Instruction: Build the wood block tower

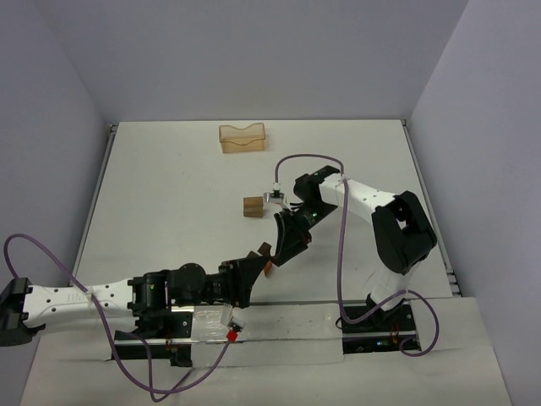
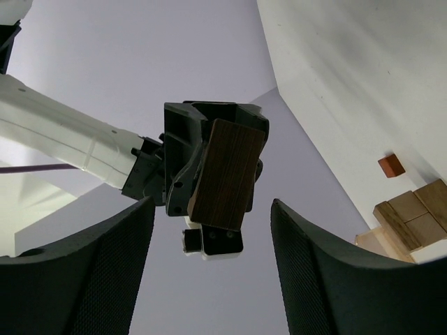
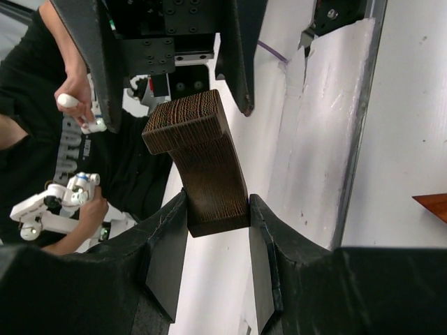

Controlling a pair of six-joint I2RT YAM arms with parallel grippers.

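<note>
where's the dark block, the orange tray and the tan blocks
dark block (image 3: 209,174), right wrist view, its long grained side
orange tray (image 1: 243,144), top view, its front wall
tan blocks (image 1: 252,207), top view, middle of the group

Inside a robotics lab, a left arm and a right arm stand bolted to a white table enclosed by plain grey panels. Purple cables trail, and a person grips a white handheld device.

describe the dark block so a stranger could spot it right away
Above the near middle of the table, find the right tool. It clamps the dark block. Unlike the tan blocks lying on the table, it is dark brown, grainy and held in the air.
</note>
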